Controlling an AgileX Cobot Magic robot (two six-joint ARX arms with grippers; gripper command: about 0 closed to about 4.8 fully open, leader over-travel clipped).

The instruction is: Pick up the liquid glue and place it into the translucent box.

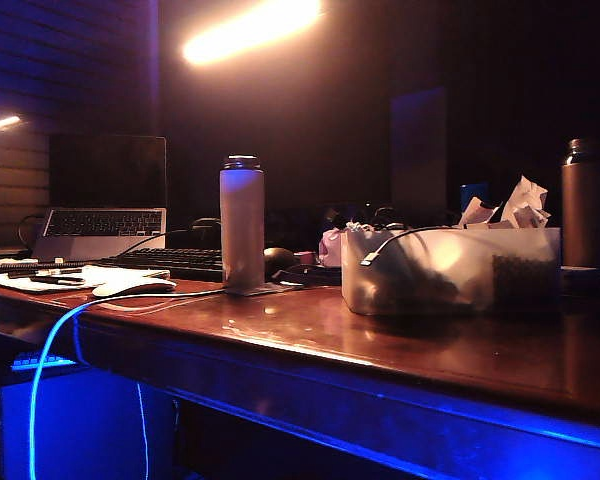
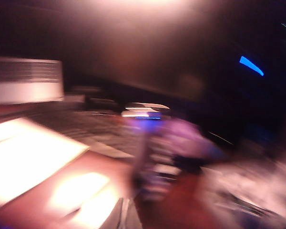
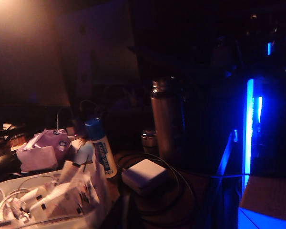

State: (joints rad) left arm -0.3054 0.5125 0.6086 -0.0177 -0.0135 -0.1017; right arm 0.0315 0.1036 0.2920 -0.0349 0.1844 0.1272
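Liquid glue (image 3: 101,149): a small upright bottle with a blue cap and a pale labelled body is seen in the right wrist view, standing just behind the translucent box (image 3: 47,217), beside a white adapter block (image 3: 144,175); it cannot be made out in the exterior view.
Handling: judged light, stiff-walled and smooth, easily toppled; best taken across the body below the cap.
Translucent box: (image 1: 450,270) set on the wooden table (image 1: 430,350), already holding crumpled paper (image 1: 520,205), small packets and a cable (image 1: 405,237); little free room is judged.
Other containers: a pale bottle (image 1: 242,225) and a dark flask (image 1: 580,200) stand apart.
Left gripper: the wrist picture is blurred; jaws fully closed, nothing held.
Right gripper: out of sight, jaws fully closed, nothing seen held.
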